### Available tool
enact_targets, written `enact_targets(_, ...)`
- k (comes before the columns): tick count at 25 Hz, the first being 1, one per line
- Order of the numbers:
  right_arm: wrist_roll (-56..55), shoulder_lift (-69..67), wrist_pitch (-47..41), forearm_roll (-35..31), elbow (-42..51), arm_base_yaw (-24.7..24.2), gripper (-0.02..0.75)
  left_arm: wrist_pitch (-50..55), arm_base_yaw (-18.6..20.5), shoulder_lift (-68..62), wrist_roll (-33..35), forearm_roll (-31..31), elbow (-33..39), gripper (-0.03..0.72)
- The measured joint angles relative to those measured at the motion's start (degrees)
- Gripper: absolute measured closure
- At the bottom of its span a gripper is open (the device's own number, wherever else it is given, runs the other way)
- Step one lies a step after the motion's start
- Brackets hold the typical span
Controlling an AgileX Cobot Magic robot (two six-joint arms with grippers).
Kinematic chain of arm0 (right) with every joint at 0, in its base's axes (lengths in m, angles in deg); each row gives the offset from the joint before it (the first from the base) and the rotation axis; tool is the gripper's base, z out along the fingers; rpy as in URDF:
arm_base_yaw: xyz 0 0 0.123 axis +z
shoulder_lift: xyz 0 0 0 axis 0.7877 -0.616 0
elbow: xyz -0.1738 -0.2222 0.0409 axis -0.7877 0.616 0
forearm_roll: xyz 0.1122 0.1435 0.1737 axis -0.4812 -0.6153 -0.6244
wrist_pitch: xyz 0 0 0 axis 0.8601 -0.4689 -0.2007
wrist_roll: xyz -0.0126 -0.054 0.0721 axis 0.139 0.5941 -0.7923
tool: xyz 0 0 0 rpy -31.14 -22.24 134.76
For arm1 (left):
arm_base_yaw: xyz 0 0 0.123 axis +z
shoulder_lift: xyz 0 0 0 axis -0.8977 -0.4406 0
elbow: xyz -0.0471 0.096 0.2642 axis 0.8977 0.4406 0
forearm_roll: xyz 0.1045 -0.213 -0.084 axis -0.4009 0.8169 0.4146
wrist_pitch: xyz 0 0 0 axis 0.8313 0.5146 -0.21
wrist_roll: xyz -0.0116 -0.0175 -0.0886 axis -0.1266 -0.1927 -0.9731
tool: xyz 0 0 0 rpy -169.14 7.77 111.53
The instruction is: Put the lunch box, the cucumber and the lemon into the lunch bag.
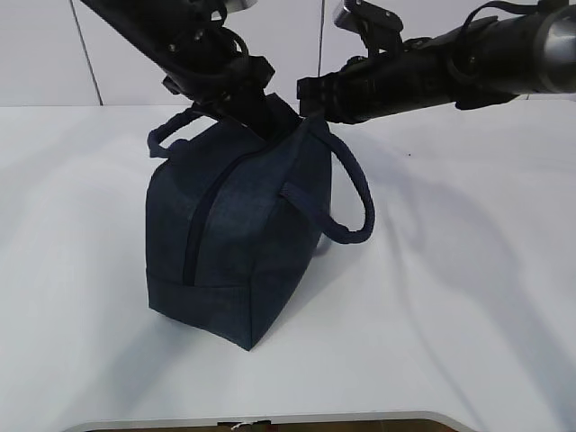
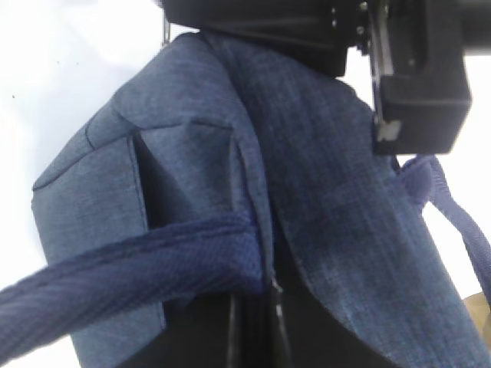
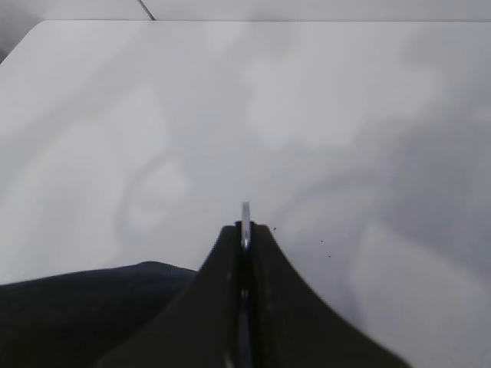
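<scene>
A big dark blue lunch bag [image 1: 238,238] stands on the white counter [image 1: 468,297]. It sits a little left of the middle. One corner of the lunch bag points toward the front. A dark zipper line [image 1: 200,225] runs up its front side, and it looks zipped there. One loop handle [image 1: 355,193] hangs down on the right side of the lunch bag. The other handle [image 1: 175,130] sticks out at the top left.

Two black arms reach in from above. They meet at the top of the lunch bag.

The left hand [image 1: 261,112] is right at the top of the lunch bag, touching the cloth. In the left wrist view the blue cloth [image 2: 192,176] fills almost the whole picture and a thick blue handle [image 2: 130,280] crosses the bottom. The fingers are mostly hidden there, so it is hard to tell if the left hand is spread or pinching.

The right hand [image 1: 306,94] is at the top right edge of the lunch bag. In the right wrist view its two fingers [image 3: 265,268] are pressed together. The right hand is pinching the edge of the lunch bag. A bit of the dark lunch bag shows at the bottom left of that view.
</scene>
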State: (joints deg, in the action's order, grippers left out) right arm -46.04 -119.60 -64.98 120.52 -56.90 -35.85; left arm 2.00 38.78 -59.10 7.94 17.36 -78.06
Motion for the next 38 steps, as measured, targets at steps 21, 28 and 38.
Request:
enact_targets(21, -0.80, -4.65, 0.33, -0.69, 0.00, -0.89, 0.733, 1.34, 0.13, -0.13, 0.32, -1.80, 0.00, 0.702)
enact_targets(28, -0.43, -3.23, 0.50, -0.15, 0.00, -0.89, 0.733, 2.59, 0.13, -0.02, 0.32, -1.89, 0.00, 0.702)
enact_targets(38, 0.14, -0.27, 0.27, 0.08, 0.10, -0.99, 0.622, 3.34, 0.13, 0.06, 0.32, -1.78, 0.00, 0.698)
